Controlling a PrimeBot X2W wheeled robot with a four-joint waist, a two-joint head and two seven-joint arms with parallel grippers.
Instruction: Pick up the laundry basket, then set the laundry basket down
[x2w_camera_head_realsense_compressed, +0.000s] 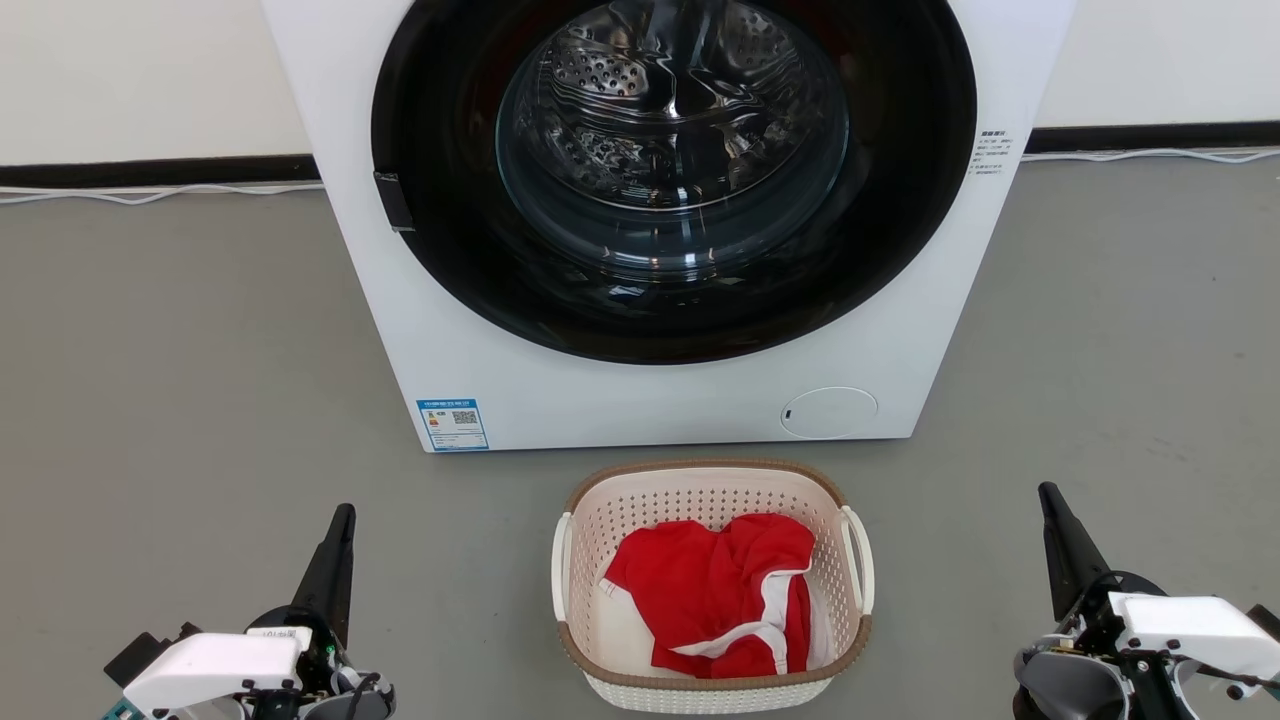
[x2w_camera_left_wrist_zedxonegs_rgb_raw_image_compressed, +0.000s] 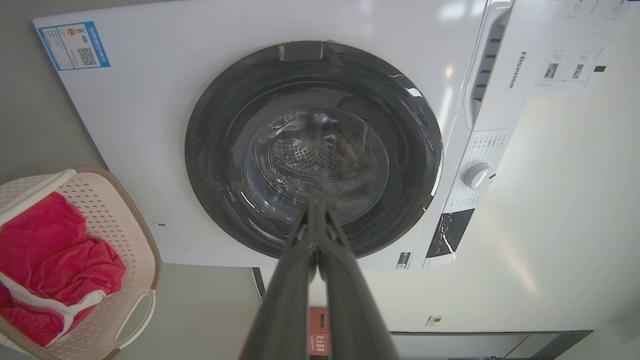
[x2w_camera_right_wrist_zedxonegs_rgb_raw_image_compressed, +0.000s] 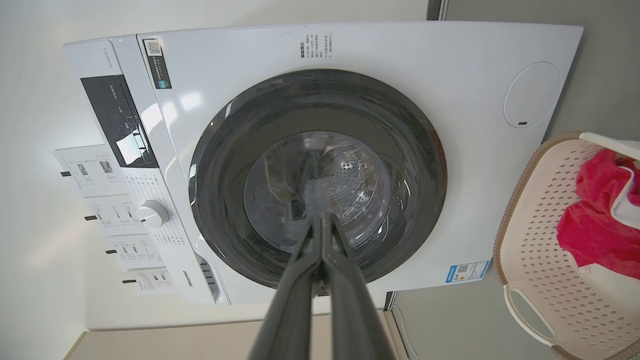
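The laundry basket (x2w_camera_head_realsense_compressed: 712, 480), cream-white and perforated with a brown rim and a white loop handle on each side, stands on the grey floor in front of the washing machine. A red and white garment (x2w_camera_head_realsense_compressed: 715, 590) lies inside it. My left gripper (x2w_camera_head_realsense_compressed: 344, 515) is shut and empty, low at the left, well apart from the basket. My right gripper (x2w_camera_head_realsense_compressed: 1046, 493) is also shut and empty, low at the right. In the left wrist view the basket (x2w_camera_left_wrist_zedxonegs_rgb_raw_image_compressed: 127, 220) sits at the lower left beside my shut gripper (x2w_camera_left_wrist_zedxonegs_rgb_raw_image_compressed: 315, 206). In the right wrist view the basket (x2w_camera_right_wrist_zedxonegs_rgb_raw_image_compressed: 530, 240) is at the right of my shut gripper (x2w_camera_right_wrist_zedxonegs_rgb_raw_image_compressed: 320, 217).
A white front-loading washing machine (x2w_camera_head_realsense_compressed: 900, 350) with a dark round door stands just behind the basket. A white cable (x2w_camera_head_realsense_compressed: 150, 195) runs along the wall's dark skirting. Bare grey floor (x2w_camera_head_realsense_compressed: 180, 380) lies on both sides of the basket.
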